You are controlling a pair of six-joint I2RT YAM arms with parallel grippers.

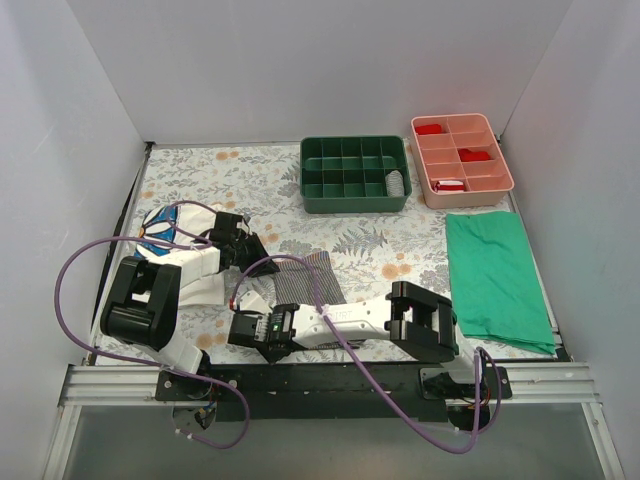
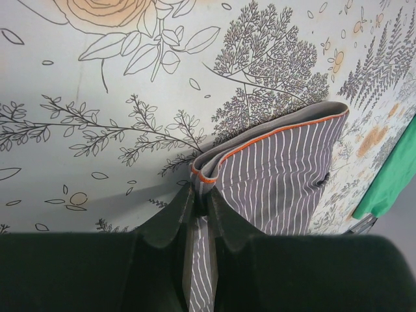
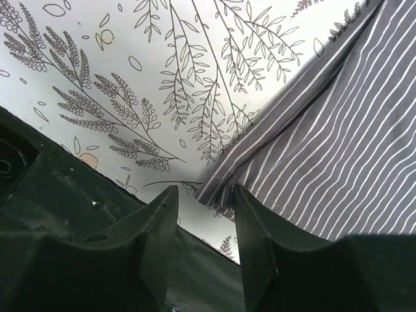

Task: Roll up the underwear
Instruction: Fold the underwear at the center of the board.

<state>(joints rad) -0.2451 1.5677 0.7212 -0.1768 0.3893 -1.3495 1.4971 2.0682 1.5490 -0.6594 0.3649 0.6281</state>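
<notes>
The grey-and-white striped underwear [image 1: 308, 280] lies folded on the floral table cover in front of the arms. In the left wrist view my left gripper [image 2: 201, 195] is shut on the orange-trimmed folded edge of the underwear [image 2: 279, 169], with cloth running down between the fingers. In the top view the left gripper [image 1: 248, 255] sits at the cloth's left end. My right gripper [image 3: 205, 195] is open, its jaws on either side of a hemmed corner of the underwear [image 3: 338, 149]. It reaches in from the right at the near edge [image 1: 250, 335].
A green divided tray [image 1: 355, 175] holding a rolled striped item [image 1: 396, 183] and a pink divided tray [image 1: 460, 152] with red pieces stand at the back. A plain green cloth [image 1: 495, 275] lies at the right. A daisy-print cloth [image 1: 165, 225] lies at the left.
</notes>
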